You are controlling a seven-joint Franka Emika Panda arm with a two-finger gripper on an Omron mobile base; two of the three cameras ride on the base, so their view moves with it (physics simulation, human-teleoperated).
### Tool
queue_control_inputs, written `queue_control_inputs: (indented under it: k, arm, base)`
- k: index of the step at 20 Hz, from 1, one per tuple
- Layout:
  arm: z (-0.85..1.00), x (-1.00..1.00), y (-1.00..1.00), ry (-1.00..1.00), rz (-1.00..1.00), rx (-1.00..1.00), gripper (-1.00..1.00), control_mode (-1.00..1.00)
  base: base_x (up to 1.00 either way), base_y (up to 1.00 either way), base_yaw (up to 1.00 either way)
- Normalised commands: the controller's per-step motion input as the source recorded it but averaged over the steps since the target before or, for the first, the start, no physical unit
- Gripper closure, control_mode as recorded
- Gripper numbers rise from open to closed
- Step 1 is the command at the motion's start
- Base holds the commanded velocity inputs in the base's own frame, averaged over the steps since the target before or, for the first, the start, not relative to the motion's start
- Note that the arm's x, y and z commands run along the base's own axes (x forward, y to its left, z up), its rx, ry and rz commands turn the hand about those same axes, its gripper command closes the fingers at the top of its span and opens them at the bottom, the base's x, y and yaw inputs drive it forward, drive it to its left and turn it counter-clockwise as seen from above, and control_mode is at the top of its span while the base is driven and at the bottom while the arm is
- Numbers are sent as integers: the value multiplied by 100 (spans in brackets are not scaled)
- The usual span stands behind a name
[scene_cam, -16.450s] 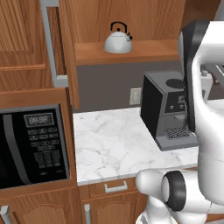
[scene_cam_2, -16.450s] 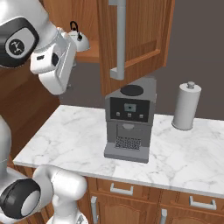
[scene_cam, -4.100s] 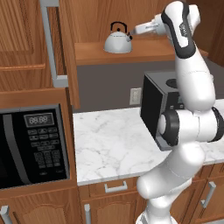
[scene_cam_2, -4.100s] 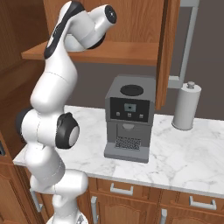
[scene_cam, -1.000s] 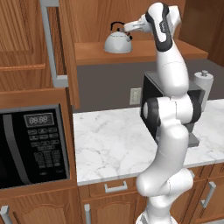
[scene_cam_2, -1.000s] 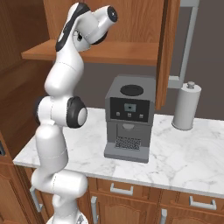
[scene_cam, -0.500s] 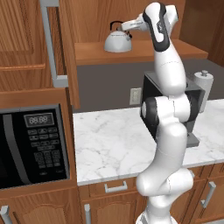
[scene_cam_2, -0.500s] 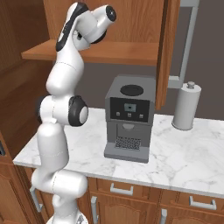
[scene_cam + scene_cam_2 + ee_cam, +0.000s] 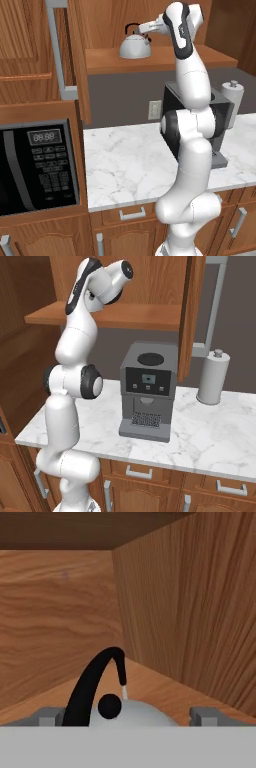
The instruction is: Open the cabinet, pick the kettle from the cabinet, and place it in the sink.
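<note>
1. My fingers (image 9: 50, 716) stand wide apart, one tip at 8 o'clock and one at 4 o'clock of the hand view, and they grip nothing.
2. Between the tips sits the kettle (image 9: 131, 712): its silver dome lies low at 6 o'clock, the black knob just above it, and the thin black handle arches up toward the centre.
3. I cannot tell from the hand view whether either tip touches the kettle.
4. My gripper (image 9: 145, 28) reaches in from 3 o'clock of the kettle (image 9: 135, 46) in the left base view, close beside its handle.
5. The kettle stands upright on the cabinet (image 9: 165, 62) shelf, near the shelf's left end, at 12 o'clock of that view.
6. The cabinet door (image 9: 75, 55) hangs open at 10 o'clock, its long grey bar handle (image 9: 59, 47) facing the camera.
7. In the right base view my arm (image 9: 75, 356) climbs from 7 o'clock up to 11 o'clock, with the wrist turned in toward the shelf.
8. The other door (image 9: 192, 311) stands open at 1 o'clock there.
9. Below the shelf a coffee machine (image 9: 147, 390) sits on the marble counter (image 9: 210, 436), near the centre.
10. A paper towel roll (image 9: 214, 378) stands upright at 3 o'clock, just right of the machine.
11. A microwave (image 9: 37, 165) is built into the wood at 8 o'clock of the left base view.
</note>
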Motion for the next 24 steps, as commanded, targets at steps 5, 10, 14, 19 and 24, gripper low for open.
queue_control_inputs:
  k: [5, 10, 14, 19, 24]
  arm:
    - [-3, 0, 0, 0, 0, 0, 100, -100]
    - [-3, 0, -1, 0, 0, 0, 100, -100]
    - [-2, -1, -2, 0, 0, 3, 100, -100]
    - [0, -6, 0, -1, 0, 4, 100, -100]
    - [-4, -15, 0, -4, 0, 8, 100, -100]
  base:
    - [0, 0, 0]
    - [0, 0, 0]
    - [0, 0, 0]
    - [0, 0, 0]
    - [0, 0, 0]
